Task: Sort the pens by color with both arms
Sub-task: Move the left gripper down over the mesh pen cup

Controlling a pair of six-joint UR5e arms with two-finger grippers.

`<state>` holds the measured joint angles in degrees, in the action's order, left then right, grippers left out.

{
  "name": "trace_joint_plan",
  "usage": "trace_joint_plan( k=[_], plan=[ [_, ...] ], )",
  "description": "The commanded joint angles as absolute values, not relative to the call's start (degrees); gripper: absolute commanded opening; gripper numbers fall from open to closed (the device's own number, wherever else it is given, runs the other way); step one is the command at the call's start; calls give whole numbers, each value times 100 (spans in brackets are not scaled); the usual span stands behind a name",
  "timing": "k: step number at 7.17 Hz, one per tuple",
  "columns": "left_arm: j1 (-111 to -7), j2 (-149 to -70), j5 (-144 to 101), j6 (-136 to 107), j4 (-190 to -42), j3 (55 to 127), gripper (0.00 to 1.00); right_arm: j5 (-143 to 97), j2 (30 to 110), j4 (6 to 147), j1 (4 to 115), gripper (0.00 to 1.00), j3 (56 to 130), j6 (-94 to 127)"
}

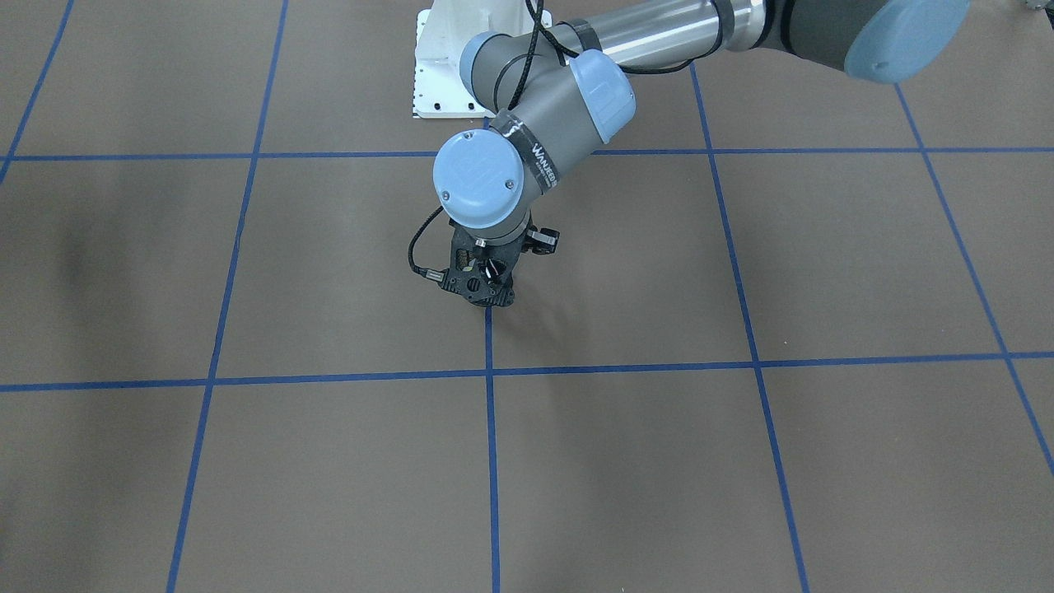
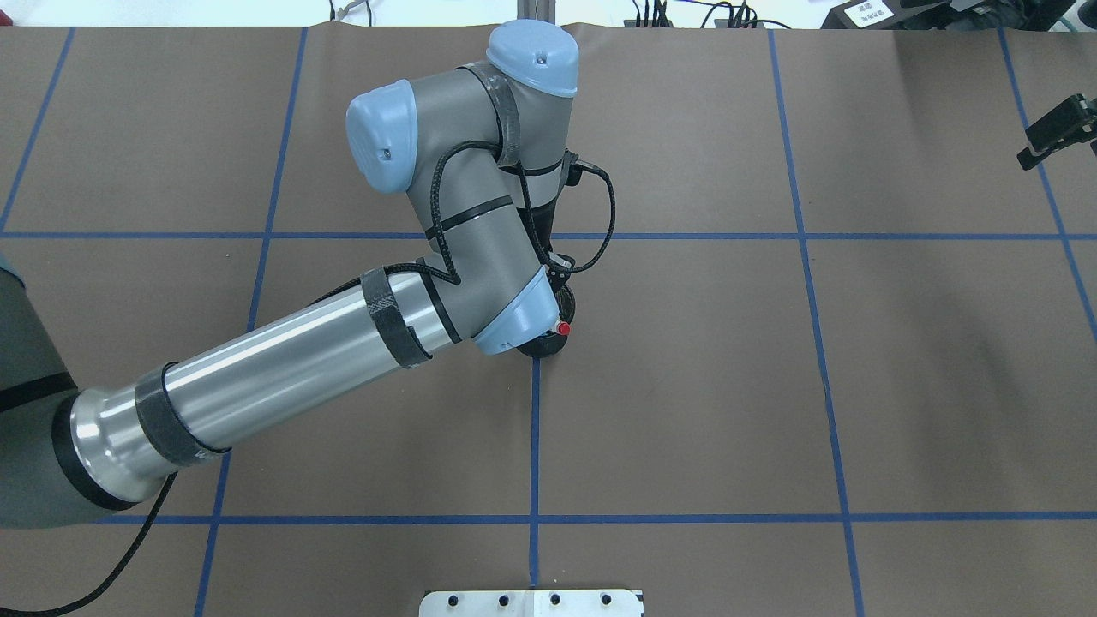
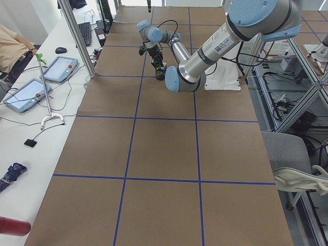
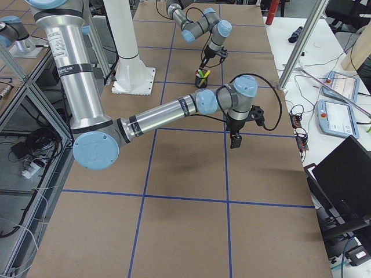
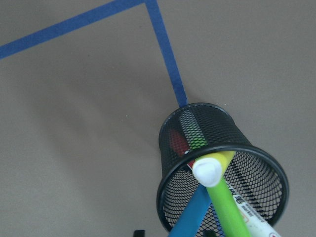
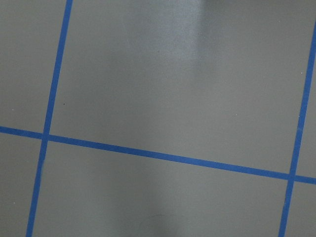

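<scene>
lime green pen [image 5: 224,202] is sitting closest to the left wrist camera, over the mouth of the black mesh cup [image 5: 197,123]. the blue pen [image 5: 190,217] is crossing beside it at the rim, and the white-bodied pen with red ends [image 5: 254,217] is running along its other side. a bit of the yellow pen [image 5: 226,157] is peeking out behind its white end. whether the green one is resting in the cup or being held over it, i cannot tell.

the cup is standing upright on the brown table [image 1: 741,461], right at the end of a blue tape line [image 1: 492,461] near the middle. the left arm [image 2: 283,368] is reaching over it. the left gripper [image 1: 484,284] is hanging directly above the cup and pointing down. how far its fingers are spread, and whether they are gripping a pen, i cannot tell.

the right gripper [image 4: 234,141] is hanging over the table well apart from the cup, also pointing down. its finger gap is too unclear to judge.
</scene>
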<state>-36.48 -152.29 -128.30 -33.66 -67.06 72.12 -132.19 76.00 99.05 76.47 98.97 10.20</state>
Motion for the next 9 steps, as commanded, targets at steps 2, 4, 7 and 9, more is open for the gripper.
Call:
trace_joint_plan(
  k=[2, 4, 7, 9],
  plan=[
    [-3647, -15231, -12832, -3366, -6697, 7242, 39, -13219, 7603, 9905, 7638, 100, 9896, 1020],
    [-3647, -15275, -12832, -3366, -6558, 7312, 27, -13219, 7603, 9905, 7638, 100, 9896, 1020],
    [-3656, -15258, -12832, -3366, -6443, 7540, 0, -13219, 7603, 9905, 7638, 100, 9896, 1020],
    [-3656, -15197, -12832, -3366, -6101, 8013, 0, -13219, 7603, 9905, 7638, 100, 9896, 1020]
  ],
)
